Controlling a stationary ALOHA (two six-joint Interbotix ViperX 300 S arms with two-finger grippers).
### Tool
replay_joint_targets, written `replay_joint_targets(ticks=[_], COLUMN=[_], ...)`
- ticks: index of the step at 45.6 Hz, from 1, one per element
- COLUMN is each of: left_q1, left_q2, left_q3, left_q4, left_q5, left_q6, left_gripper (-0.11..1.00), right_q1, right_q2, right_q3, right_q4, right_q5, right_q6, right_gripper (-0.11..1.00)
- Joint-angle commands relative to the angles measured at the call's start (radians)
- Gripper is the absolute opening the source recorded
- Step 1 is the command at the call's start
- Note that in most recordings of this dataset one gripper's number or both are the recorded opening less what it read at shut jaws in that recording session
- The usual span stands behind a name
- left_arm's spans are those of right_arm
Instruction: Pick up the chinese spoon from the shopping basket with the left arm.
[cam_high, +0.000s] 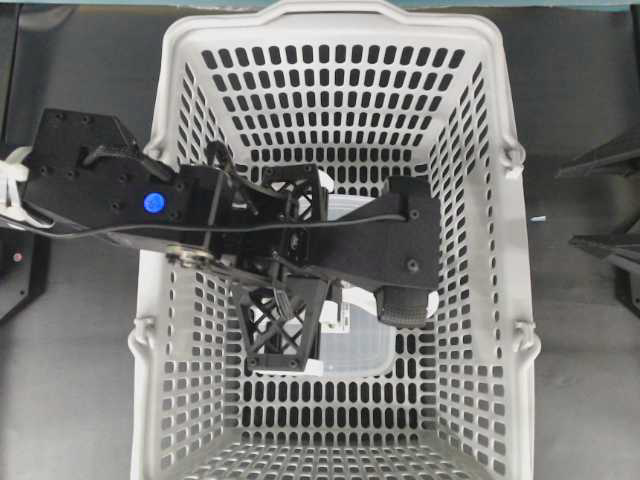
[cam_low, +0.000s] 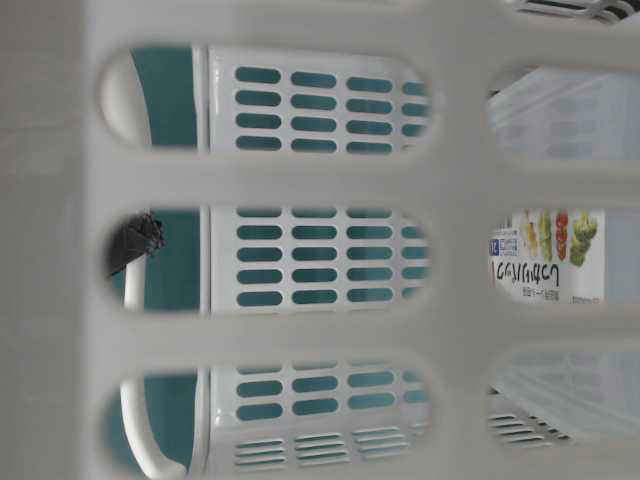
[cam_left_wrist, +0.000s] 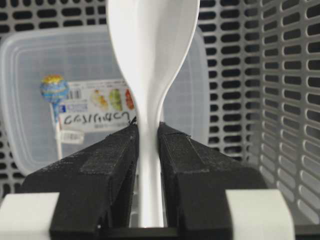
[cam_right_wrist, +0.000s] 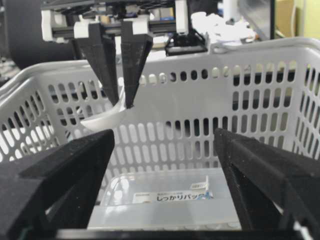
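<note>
Left gripper, nearest the lens, was clamped on the chinese spoon by its handle, bowl pointing ahead, raised above the clear container on the shopping basket floor.

The left arm reaches in from the left of the overhead view, its wrist bent so the left gripper points downward. In the right wrist view its two lattice fingers hang side by side, tips close together. In the left wrist view the pads press from both sides on the spoon handle, the bowl standing out beyond the tips. The right gripper sits level and apart from it, aimed toward the left gripper, its jaws spread wide with nothing between them.
</note>
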Motion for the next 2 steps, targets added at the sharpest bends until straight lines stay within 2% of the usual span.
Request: replay_joint_targets(ticks=[1,2], left_q1=[-0.002,-0.002], left_q2=[-0.018,-0.018], left_q3=[-0.015,-0.015], left_q4=[0.003,0.003], left_q5=[-0.002,-0.002], left_q6=[0.002,0.002], left_gripper=[0.12,0.12], right_q1=[0.003,0.003], right_q2=[0.006,0.006], right_q3=[-0.008,-0.008], right_q4=[0.003,0.003], right_q5=[-0.005,-0.005], right_q6=[0.002,0.002], right_gripper=[0.78,0.78])
